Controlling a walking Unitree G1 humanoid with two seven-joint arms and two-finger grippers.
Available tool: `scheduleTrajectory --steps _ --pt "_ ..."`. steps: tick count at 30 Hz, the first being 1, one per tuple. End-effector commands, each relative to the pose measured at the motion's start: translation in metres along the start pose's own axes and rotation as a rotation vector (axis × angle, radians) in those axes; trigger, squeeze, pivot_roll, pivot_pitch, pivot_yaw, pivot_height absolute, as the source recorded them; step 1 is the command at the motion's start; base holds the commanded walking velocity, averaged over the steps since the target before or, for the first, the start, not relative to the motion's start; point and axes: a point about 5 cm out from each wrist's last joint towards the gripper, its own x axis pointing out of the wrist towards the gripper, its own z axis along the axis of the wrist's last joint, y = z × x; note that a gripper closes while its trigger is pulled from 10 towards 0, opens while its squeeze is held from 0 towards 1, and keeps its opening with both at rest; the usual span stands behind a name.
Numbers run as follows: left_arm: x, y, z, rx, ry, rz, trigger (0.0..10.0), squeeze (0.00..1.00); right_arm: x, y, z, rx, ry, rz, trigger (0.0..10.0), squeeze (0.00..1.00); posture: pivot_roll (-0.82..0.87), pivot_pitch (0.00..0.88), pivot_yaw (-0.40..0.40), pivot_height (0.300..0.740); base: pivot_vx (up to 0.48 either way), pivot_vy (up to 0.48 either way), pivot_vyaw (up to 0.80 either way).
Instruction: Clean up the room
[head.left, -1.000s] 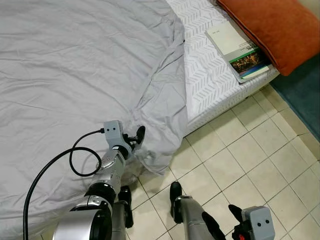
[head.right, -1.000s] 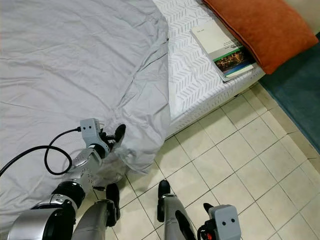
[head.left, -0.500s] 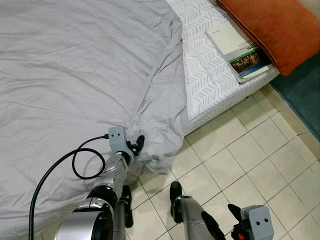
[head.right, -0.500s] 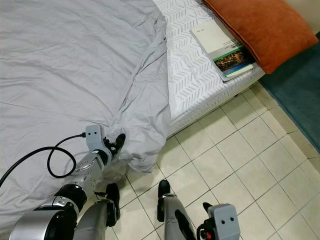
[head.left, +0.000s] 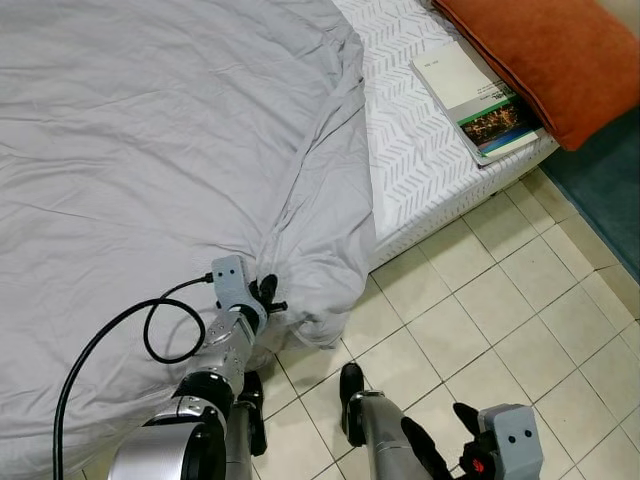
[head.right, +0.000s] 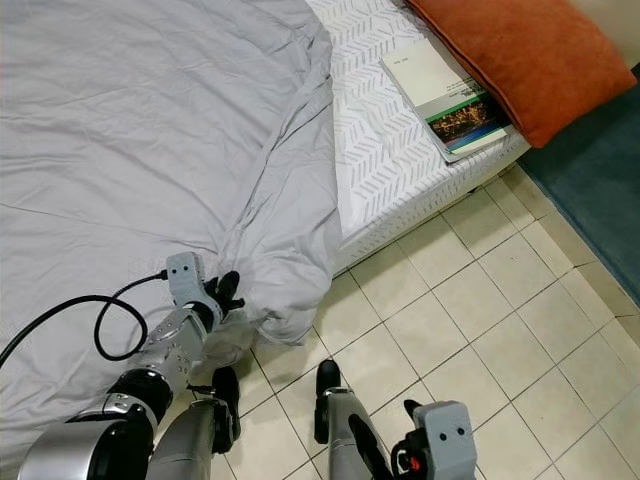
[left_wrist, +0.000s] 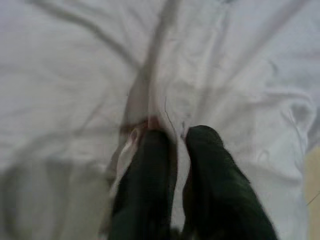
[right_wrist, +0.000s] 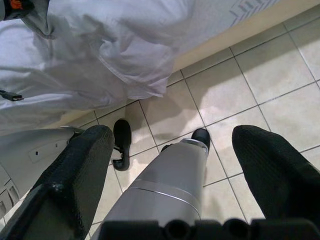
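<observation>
Since 1 s ago: left gripper (head.left: 266, 296) gone from open jaws, just off the cloth, to clenched on a fold of the grey duvet (head.left: 150, 150) at the bed's near edge, w/ the bunched corner now drawn tighter round the black fingers (left_wrist: 155, 165). In the left wrist view, a thin ridge of fabric pinched betw. the two fingers, pale lining showing at the pinch.

Duvet spread over most of the bed (head.left: 420, 150), its right hem lying short of the mattress's right edge, so a strip of chevron sheet bare there; near-right corner slumping over the edge toward the tiled floor (head.left: 480, 300). Book (head.left: 478, 100) and orange pillow (head.left: 540, 50) at the far-right corner of the bed.

Right gripper (right_wrist: 175, 150) low by the legs, jaws released wide, idle.

Handling, as judged: soft, limp, light per handful but lots of drag over the full spread; prob. slippery, thin pinch may slide out. Best hold at the hem or corner seam, thicker there. Pull slow and low.
</observation>
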Motion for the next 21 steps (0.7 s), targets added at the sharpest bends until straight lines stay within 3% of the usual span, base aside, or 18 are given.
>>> scheduleTrajectory --steps 1,2,7,9,13,14,16,21 --pt "-0.005 -0.003 -0.022 0.046 0.07 -0.031 0.0 0.0 -0.001 0.0 -0.012 0.024 0.053 -0.012 10.0 0.0 -0.3 0.535 -0.06 0.74 0.0 0.0 0.0" --pt "-0.004 -0.009 -0.018 0.117 0.053 -0.077 0.0 0.0 0.005 -0.001 -0.013 0.025 0.042 -0.018 10.0 0.0 -0.29 0.501 -0.039 0.74 0.0 0.0 0.0" --pt "-0.003 -0.013 -0.017 0.16 0.041 -0.102 0.0 0.0 0.01 -0.002 -0.012 0.024 0.033 -0.023 10.0 0.0 -0.29 0.493 -0.035 0.74 0.0 0.0 0.0" --pt "-0.005 -0.023 -0.024 0.221 0.039 -0.166 0.0 0.0 0.024 -0.006 -0.007 0.023 -0.004 -0.036 10.0 0.0 -0.29 0.368 0.005 0.74 0.0 0.0 0.0" --pt "-0.006 -0.031 -0.026 0.288 0.031 -0.21 0.0 0.0 0.032 -0.009 0.0 0.026 -0.04 -0.05 10.0 0.0 -0.29 0.342 0.009 0.74 0.0 0.0 0.0" --pt "-0.005 -0.035 -0.025 0.318 0.023 -0.217 10.0 0.0 0.031 -0.012 0.003 0.024 -0.05 -0.056 10.0 0.0 -0.29 0.319 0.011 0.74 0.0 0.0 0.0" --pt "-0.003 -0.039 -0.021 0.319 0.009 -0.227 10.0 0.0 0.03 -0.017 0.004 0.014 -0.057 -0.071 10.0 0.0 -0.31 0.318 0.007 0.74 0.0 0.0 0.0" --pt "-0.001 -0.049 -0.022 0.321 0.012 -0.24 10.0 0.0 0.025 -0.023 0.001 0.004 -0.05 -0.091 10.0 0.0 -0.32 0.325 0.006 0.74 0.0 -0.48 0.0"
